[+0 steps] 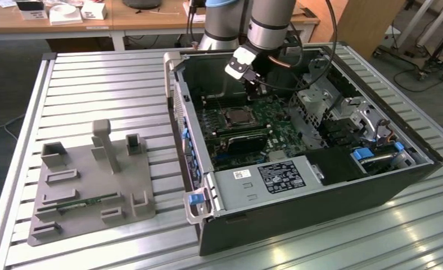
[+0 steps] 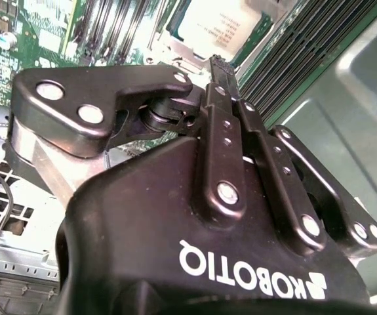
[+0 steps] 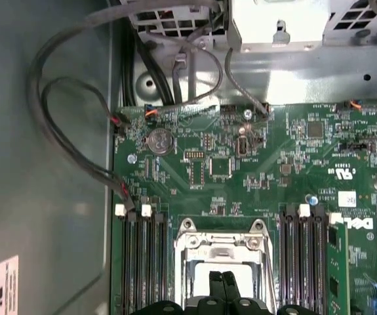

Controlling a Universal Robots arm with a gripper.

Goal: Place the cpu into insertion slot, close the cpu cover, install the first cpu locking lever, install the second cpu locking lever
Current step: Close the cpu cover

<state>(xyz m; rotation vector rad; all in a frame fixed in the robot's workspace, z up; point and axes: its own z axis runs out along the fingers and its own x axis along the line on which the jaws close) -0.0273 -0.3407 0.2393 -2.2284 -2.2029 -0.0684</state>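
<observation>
In the exterior view the claw (image 1: 257,89) hangs inside the open computer case (image 1: 281,225), over the green board. The insertion slot (image 1: 240,117) lies under its tips and a little toward the exterior view's left. A grey fixture tray (image 1: 86,185) sits well apart from the claw, outside the case on the slatted table (image 1: 94,79). In the second wrist view the two finger bars press flat against each other, so the claw is fully closed with nothing between them. Just beyond the tips lies the cpu (image 2: 222,23), its pale metal top facing up and framed by silvery metal. In the first wrist view the fingertips (image 3: 216,289) meet along a thin seam directly over the socket. The cpu cover (image 3: 219,244) appears to lie down flat around the square just past them, with long black memory slots (image 3: 142,262) on either side. By these pictures the chip seems seated and the cover seems lowered. I cannot tell whether either locking lever is hooked, so that part of the work reads as unsettled.
</observation>
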